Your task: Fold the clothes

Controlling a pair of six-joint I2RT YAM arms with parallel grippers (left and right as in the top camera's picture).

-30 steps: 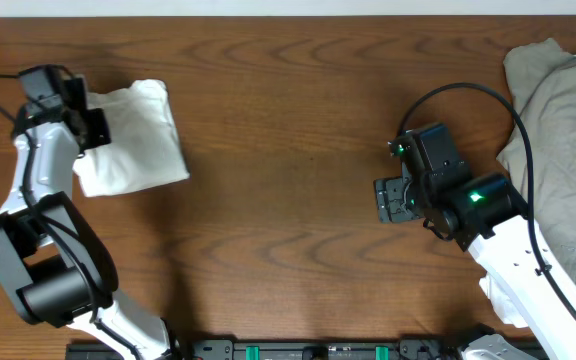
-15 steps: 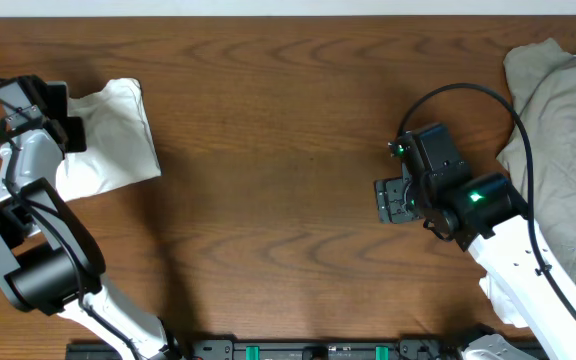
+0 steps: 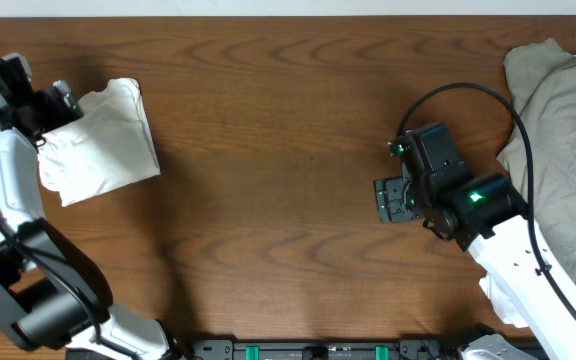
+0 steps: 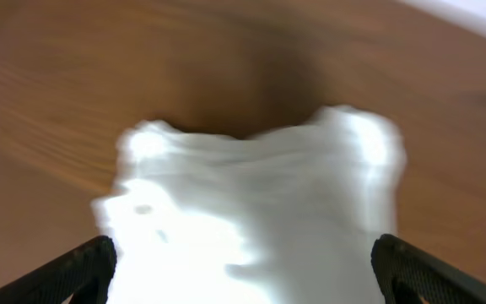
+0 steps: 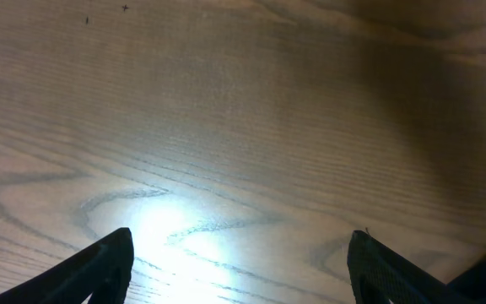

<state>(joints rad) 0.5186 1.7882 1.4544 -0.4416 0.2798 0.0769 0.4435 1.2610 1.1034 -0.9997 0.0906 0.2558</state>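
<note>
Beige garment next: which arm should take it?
Right. The right gripper, open, hangs over the table beside the beige garment at the right edge. The left gripper, also open, sits far left by the T-shirt.

The right gripper (image 5: 241, 272) faces the wooden table (image 5: 243, 101). Its two dark fingertips (image 5: 108, 263) sit at the lower left and lower right of the frame, set wide apart, with only wood grain visible between them. A bright glare patch (image 5: 163, 232) lies near the left fingertip. A shadow (image 5: 429, 76) darkens the upper right.
</note>
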